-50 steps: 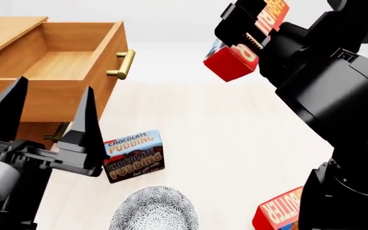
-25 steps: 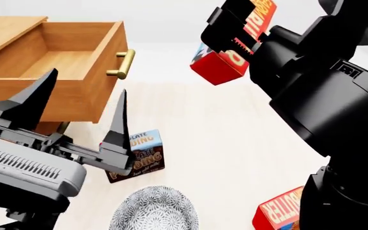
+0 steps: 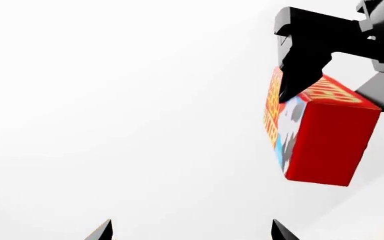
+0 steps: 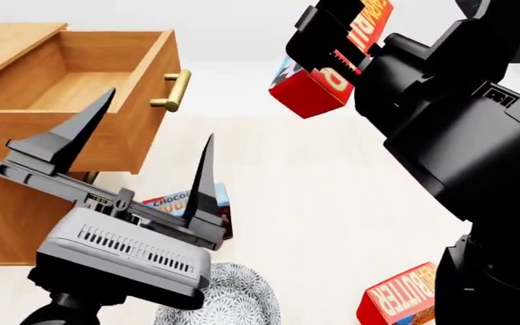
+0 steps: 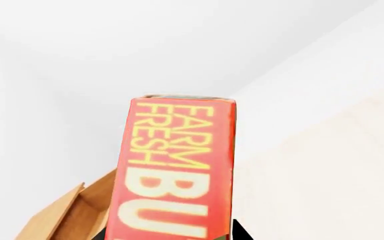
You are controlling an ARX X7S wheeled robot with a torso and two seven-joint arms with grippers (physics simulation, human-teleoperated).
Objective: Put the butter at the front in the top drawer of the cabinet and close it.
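A red butter carton (image 4: pixel 319 88) hangs in the air, right of the drawer handle, with my right gripper (image 4: pixel 332 51) shut on it. The right wrist view shows its "FARM FRESH" face (image 5: pixel 178 165) filling the right gripper (image 5: pixel 172 235). In the left wrist view the same butter (image 3: pixel 325 145) sits under a black finger. The top drawer (image 4: pixel 79 91) of the cabinet (image 4: pixel 7 217) stands pulled out and empty, its brass handle (image 4: pixel 174 91) facing right. My left gripper (image 4: pixel 160 114) is open and empty in front of the drawer, with both tips wide apart (image 3: pixel 190 230).
A Chocolate Pudding box (image 4: pixel 165 202) lies mostly hidden behind the left gripper. A patterned bowl (image 4: pixel 242 298) sits at the near edge. A second butter carton (image 4: pixel 400 298) lies at the near right beside the right arm's base.
The left gripper has moved right and tilted in front of the drawer, now covering most of the pudding box. The right gripper has shifted a little left with its carton.
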